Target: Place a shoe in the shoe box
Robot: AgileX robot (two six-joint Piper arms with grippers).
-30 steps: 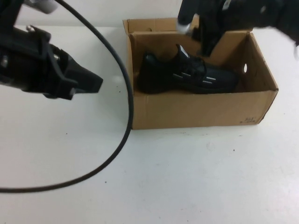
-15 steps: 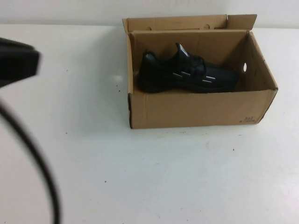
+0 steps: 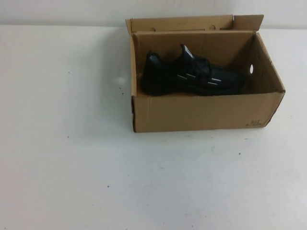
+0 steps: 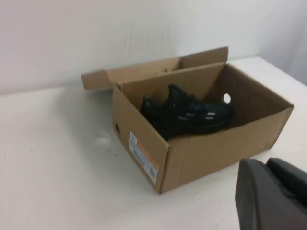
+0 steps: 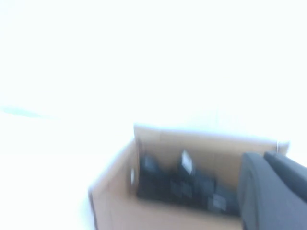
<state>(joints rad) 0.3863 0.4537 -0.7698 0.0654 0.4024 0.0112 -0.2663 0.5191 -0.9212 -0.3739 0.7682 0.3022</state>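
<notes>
Looking down from the raised camera, we are seeing the shoe [image 3: 192,75] lying inside the shoe box [image 3: 206,112], resting on the box floor close to the far wall, with its sole down and its white dashes facing us. Its rounded dark end is sitting near the box's left wall, and its other end is reaching toward the right wall, where the small round hole [image 3: 251,69] is showing. The box is standing open on the white table [image 3: 72,167], with its flaps [image 3: 192,22] upright along the far edge.

Neither arm is appearing in the raised view. We are finding the left gripper [image 4: 276,194] only in its own wrist camera, where it is showing as a dark shape at the frame's edge, well apart from the box and with its fingers pressed together on nothing. We are finding the right gripper [image 5: 273,189] likewise only in its wrist camera, a dark shape in front of a washed-out view of the box and shoe; it too is closed up and holding nothing. An orange label [image 4: 143,155] is showing on the box's end wall in the left wrist camera.
</notes>
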